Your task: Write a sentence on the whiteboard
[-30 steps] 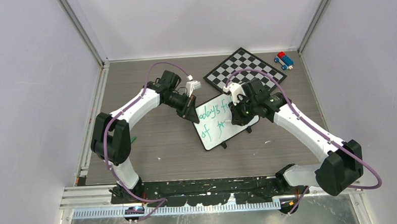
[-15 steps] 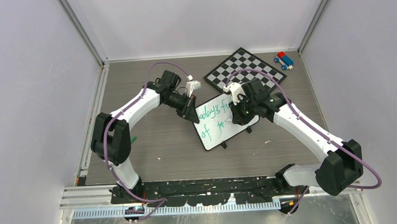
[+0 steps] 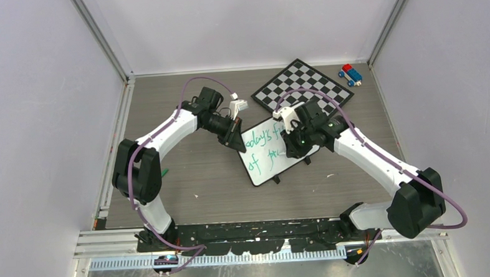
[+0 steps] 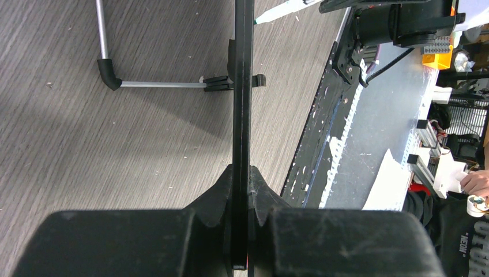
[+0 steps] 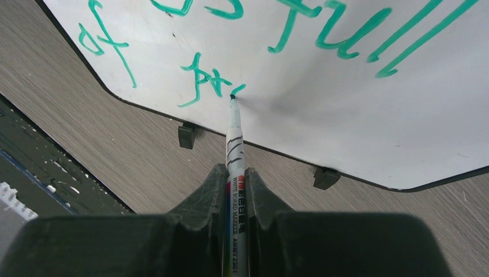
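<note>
The whiteboard [image 3: 275, 168] lies tilted at the middle of the table. My left gripper [image 3: 238, 140] is shut on its left edge, and in the left wrist view the board [image 4: 243, 86] runs edge-on between the closed fingers of that gripper [image 4: 243, 190]. The sentence [image 5: 323, 29] is green handwriting: "full" on the upper line, "of" and a few started letters below. My right gripper [image 5: 234, 179] is shut on a white marker [image 5: 234, 144]. The marker's tip [image 5: 232, 97] touches the board at the end of the lower line. From above, the right gripper [image 3: 291, 150] covers part of the text [image 3: 261, 139].
A checkered chessboard [image 3: 302, 86] lies behind the whiteboard. A red and blue toy [image 3: 350, 74] sits in the back right corner. A small green object [image 3: 239, 105] lies near the left elbow. A metal stand leg [image 4: 104, 52] sticks out under the whiteboard.
My right arm has shifted slightly left with the marker, and the lower line has gained a short green stroke. The left arm and whiteboard have not moved.
</note>
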Controlling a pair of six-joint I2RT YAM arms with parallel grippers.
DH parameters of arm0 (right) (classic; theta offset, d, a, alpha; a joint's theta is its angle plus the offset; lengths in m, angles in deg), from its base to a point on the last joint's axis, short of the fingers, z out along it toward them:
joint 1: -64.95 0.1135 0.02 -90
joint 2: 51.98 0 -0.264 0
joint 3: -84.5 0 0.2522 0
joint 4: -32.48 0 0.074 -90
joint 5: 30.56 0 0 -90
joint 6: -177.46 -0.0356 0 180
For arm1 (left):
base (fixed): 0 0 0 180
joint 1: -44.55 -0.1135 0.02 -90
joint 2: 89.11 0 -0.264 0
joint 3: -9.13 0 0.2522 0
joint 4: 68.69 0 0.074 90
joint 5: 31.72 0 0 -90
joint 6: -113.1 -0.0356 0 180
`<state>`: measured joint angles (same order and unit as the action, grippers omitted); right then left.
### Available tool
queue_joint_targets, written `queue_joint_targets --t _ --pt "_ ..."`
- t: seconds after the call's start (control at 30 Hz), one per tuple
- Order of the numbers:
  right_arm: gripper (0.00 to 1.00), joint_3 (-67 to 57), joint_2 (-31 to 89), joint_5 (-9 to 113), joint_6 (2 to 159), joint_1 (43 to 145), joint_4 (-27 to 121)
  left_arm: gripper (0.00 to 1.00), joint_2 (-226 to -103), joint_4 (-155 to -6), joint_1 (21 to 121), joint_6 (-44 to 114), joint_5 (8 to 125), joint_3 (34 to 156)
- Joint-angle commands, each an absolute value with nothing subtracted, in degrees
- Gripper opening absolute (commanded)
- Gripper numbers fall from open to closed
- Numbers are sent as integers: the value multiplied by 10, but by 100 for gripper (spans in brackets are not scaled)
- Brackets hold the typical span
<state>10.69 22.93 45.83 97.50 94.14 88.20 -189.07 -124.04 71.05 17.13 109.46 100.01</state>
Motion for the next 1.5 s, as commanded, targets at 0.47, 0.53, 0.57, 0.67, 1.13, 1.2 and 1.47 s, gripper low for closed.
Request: queue_joint_targets --t 0.47,0.53,0.57,0.67,1.13,1.2,1.47 --pt "0 74 225 519 983 940 859 0 -1894 -1238 711 170 1069 1006" --pt "0 67 232 508 979 940 860 0 -1892 -1237 711 170 1069 1005" --pt "0 65 235 505 977 940 860 0 -1892 -1237 711 170 1069 1005" --pt "0 61 240 498 975 943 860 0 -1891 -1238 711 169 1069 1005" --pt "0 82 216 474 971 955 868 0 -1894 -1238 710 169 1068 1005" --pt "0 82 211 478 974 954 872 0 -1893 -1239 710 169 1068 1004" --pt "0 97 199 481 995 933 884 0 -1889 -1239 710 167 1068 1002"
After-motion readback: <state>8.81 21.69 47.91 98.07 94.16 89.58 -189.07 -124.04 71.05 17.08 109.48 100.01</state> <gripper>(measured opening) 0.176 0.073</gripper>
